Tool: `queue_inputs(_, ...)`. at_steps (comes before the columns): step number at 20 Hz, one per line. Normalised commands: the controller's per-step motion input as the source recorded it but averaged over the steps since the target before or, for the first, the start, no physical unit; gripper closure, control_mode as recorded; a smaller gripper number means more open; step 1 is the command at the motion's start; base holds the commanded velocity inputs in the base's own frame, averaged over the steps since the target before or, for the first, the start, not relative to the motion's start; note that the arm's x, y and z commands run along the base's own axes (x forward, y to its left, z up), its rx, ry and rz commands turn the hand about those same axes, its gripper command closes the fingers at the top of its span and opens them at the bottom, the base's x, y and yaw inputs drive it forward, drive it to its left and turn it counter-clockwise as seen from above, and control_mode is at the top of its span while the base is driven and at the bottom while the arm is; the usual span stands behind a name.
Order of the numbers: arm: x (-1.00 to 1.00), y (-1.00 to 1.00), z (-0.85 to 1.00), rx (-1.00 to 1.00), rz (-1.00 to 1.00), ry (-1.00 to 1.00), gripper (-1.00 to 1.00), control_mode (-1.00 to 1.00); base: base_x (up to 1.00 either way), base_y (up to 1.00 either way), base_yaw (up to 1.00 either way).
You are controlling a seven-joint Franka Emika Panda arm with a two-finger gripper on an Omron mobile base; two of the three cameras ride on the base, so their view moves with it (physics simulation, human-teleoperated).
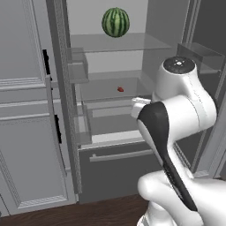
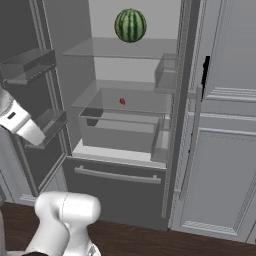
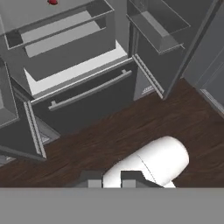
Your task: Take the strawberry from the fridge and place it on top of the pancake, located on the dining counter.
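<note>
The white arm's gripper [image 3: 111, 183] hangs over dark wood floor, its spread unclear. Well ahead, the tiny red strawberry [image 1: 120, 89] lies on a glass shelf inside the open dark grey fridge [image 1: 112, 164]; approaching level above the shelf should avoid knocking it.

Fridge [image 2: 120, 175] doors open; shelf around strawberry [image 2: 122, 101] (unobstructed)

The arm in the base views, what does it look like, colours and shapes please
The arm is glossy white with rounded, bulbous segments. A dark grey to black band runs along the side of one link, and a round dark cap with small pale dots tops the upper joint. In the right base view its white base segment is a smooth cylinder. No cables are visible.
</note>
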Motion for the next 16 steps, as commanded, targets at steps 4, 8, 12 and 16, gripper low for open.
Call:
queue_inputs(4,-0.33,-0.72,0.04,-0.05,0.15,-0.11,-1.0,-1.0,0.0,0.0,0.0)
queue_inputs(8,-0.21,-0.28,0.0,0.0,0.24,-0.35,-1.0,-1.0,0.0,0.0,0.0)
queue_inputs(12,-0.11,-0.16,0.03,-0.06,0.14,-0.14,-1.0,-1.0,0.0,0.0,0.0)
queue_inputs(16,-0.13,-0.06,0.2,-0.01,0.21,-0.03,-1.0,-1.0,0.0,0.0,0.0)
